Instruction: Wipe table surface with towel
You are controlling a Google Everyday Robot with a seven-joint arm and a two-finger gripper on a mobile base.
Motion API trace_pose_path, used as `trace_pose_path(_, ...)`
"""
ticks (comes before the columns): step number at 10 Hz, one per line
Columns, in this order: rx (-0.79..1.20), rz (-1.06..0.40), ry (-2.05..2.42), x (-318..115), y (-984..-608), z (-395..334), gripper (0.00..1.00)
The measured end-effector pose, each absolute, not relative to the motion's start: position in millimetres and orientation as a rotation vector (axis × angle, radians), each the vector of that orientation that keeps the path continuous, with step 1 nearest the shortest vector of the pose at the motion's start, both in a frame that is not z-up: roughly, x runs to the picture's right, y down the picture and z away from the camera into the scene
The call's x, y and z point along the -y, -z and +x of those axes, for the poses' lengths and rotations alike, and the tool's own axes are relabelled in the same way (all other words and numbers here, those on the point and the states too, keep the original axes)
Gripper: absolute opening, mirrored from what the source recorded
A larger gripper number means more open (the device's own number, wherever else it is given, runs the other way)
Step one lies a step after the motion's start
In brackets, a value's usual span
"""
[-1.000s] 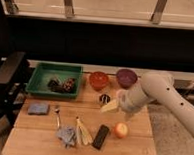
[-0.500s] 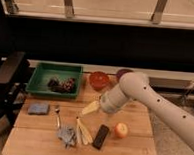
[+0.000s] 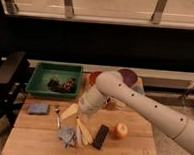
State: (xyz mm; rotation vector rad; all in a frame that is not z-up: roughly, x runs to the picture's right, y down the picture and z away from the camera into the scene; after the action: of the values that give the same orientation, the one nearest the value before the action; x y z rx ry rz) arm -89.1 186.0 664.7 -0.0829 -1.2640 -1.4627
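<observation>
The table surface [image 3: 131,148] has open room along its front-right edge; the gripper [image 3: 71,112], jaws wide, hangs near the towel [image 3: 66,136].

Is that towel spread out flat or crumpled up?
Crumpled: the towel lies bunched and wrinkled on the table, with the gripper just beyond it.

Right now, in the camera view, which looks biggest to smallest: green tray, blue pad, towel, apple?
1. green tray
2. towel and blue pad, too alike to rank
3. apple
The open gripper hangs over the table surface, just behind the towel.
</observation>
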Motion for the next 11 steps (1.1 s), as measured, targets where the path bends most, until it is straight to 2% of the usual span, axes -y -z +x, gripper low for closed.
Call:
trace_pose_path(5,1.345,-0.063,1.514,-216.1,-669.7,-136.6,0.80)
trace_pose_path(11,1.362,-0.159,1.452,-252.7,-703.5,-143.5,0.80)
